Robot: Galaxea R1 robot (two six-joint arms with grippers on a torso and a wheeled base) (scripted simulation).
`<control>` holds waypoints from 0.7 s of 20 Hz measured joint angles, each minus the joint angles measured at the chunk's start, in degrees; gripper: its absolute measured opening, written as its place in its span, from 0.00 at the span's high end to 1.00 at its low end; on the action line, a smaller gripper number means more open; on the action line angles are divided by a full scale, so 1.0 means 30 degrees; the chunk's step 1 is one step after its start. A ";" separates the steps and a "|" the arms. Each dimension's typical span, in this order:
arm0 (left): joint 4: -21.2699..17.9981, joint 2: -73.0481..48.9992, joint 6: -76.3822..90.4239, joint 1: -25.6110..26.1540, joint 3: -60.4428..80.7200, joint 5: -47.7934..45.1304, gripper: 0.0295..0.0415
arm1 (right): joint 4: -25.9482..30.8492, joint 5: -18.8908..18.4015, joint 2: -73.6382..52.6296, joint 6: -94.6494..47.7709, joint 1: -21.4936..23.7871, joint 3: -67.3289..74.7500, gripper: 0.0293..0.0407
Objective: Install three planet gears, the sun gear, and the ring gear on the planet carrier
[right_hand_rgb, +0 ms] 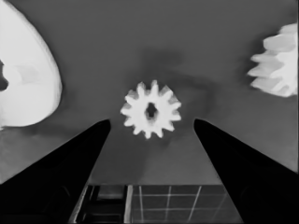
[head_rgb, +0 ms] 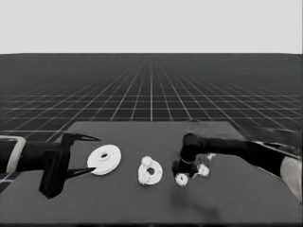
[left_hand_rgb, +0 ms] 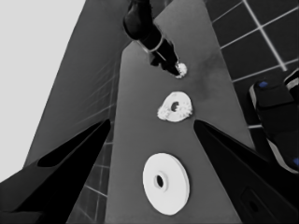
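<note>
My right gripper (head_rgb: 181, 174) hangs open just over a small toothed gear (head_rgb: 182, 179), right of the planet carrier. In the right wrist view this gear (right_hand_rgb: 150, 110) lies flat between the two open fingers (right_hand_rgb: 84, 154), untouched. A second gear (head_rgb: 203, 170) lies just to its right. The planet carrier, the smaller round part (head_rgb: 150, 173), sits mid-table with a gear (head_rgb: 147, 161) on its far rim. To its left is the ring gear, the larger round part (head_rgb: 105, 159). My left gripper (head_rgb: 96, 154) waits open at the table's left end, beside the larger part.
A thin white piece (head_rgb: 210, 156) lies behind the right gripper, next to the right arm (head_rgb: 222, 145). Dark machinery with blue lights (left_hand_rgb: 275, 121) shows past the table's edge in the left wrist view. The table's front edge (right_hand_rgb: 154, 185) is close below the right gripper.
</note>
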 joint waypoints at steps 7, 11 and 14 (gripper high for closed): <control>0.0000 0.0000 0.0001 0.0000 0.0000 0.0000 0.25 | -0.1183 0.0663 0.0398 -0.0639 -0.1340 -0.1289 0.19; 0.0000 0.0000 0.0001 0.0000 0.0000 0.0000 0.25 | -0.1209 0.0678 0.0407 -0.0653 -0.1356 -0.1316 0.83; 0.0000 0.0000 0.0001 0.0000 0.0000 0.0000 0.25 | -0.1212 0.0680 0.0409 -0.0654 -0.1354 -0.1318 0.83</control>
